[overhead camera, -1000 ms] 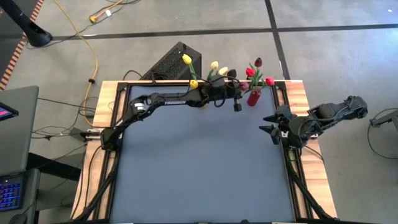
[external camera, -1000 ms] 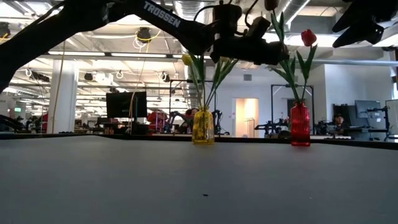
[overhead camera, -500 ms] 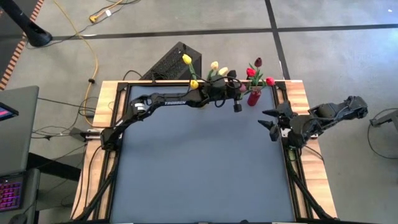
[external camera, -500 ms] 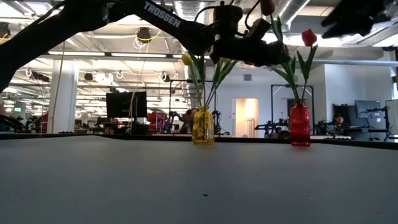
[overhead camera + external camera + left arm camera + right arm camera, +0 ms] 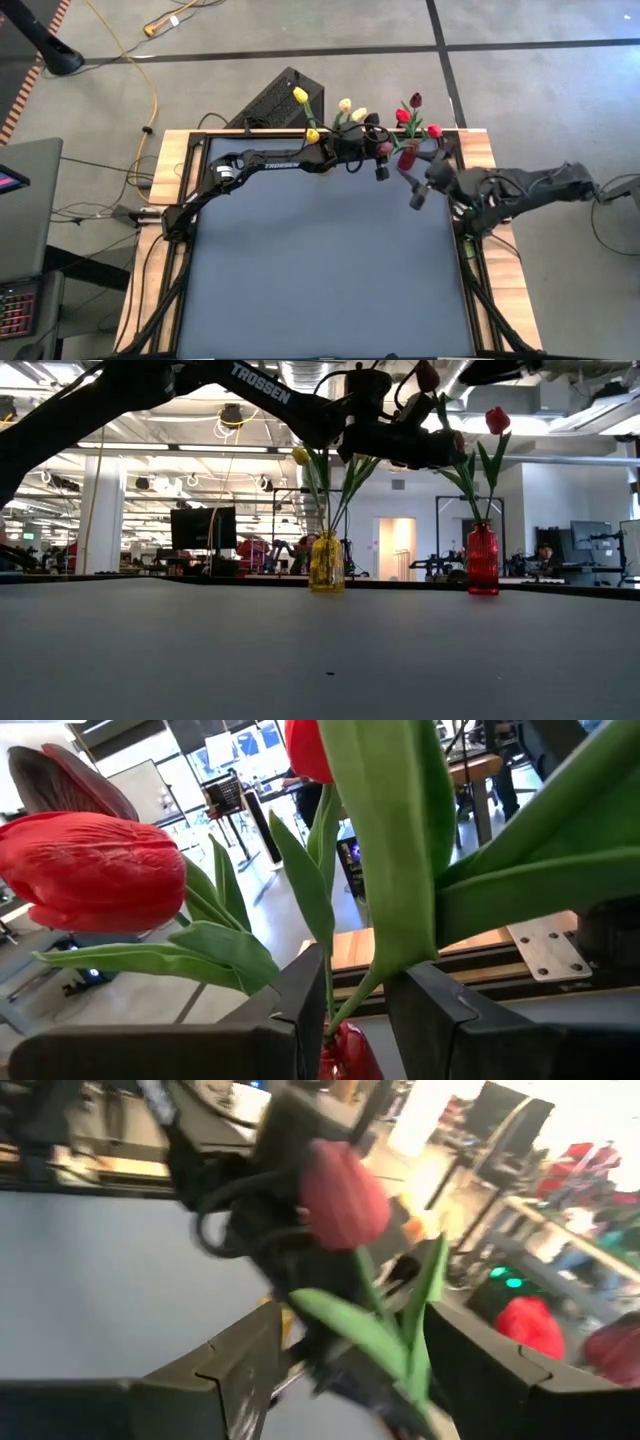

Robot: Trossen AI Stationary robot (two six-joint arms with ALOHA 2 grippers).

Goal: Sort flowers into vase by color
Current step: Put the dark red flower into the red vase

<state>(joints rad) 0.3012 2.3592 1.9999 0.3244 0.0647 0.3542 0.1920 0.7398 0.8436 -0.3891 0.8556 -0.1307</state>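
Observation:
A red vase [image 5: 408, 157] [image 5: 482, 560] stands at the table's far edge and holds red and dark red tulips [image 5: 402, 115]. A yellow vase [image 5: 326, 563] to its left holds yellow and cream tulips [image 5: 345, 104]. My left gripper [image 5: 382, 160] [image 5: 355, 1005] hangs just left of the red vase's mouth [image 5: 350, 1055], partly open around one tulip's stem. My right gripper [image 5: 412, 185] [image 5: 350, 1370] is open, just on the near side of the red vase. A dark red tulip [image 5: 340, 1190] and its leaves stand in front of its spread fingers, untouched. My left gripper has a tulip's green stem and leaf base [image 5: 348, 1005] between its two fingers, a little above the red vase's mouth. The fingers lie across the stem, coming level from the table's left. The stem stands nearly upright, and its lower end runs down into the vase.
The left arm [image 5: 270, 160] stretches along the far edge in front of the yellow vase. A black box [image 5: 275, 100] and cables lie on the floor beyond the table. Wooden rails [image 5: 480, 150] frame the dark mat [image 5: 320, 270].
My right gripper has swung from the table's right edge toward the left and the far edge, up to the red vase, staying open. The left arm has kept still.

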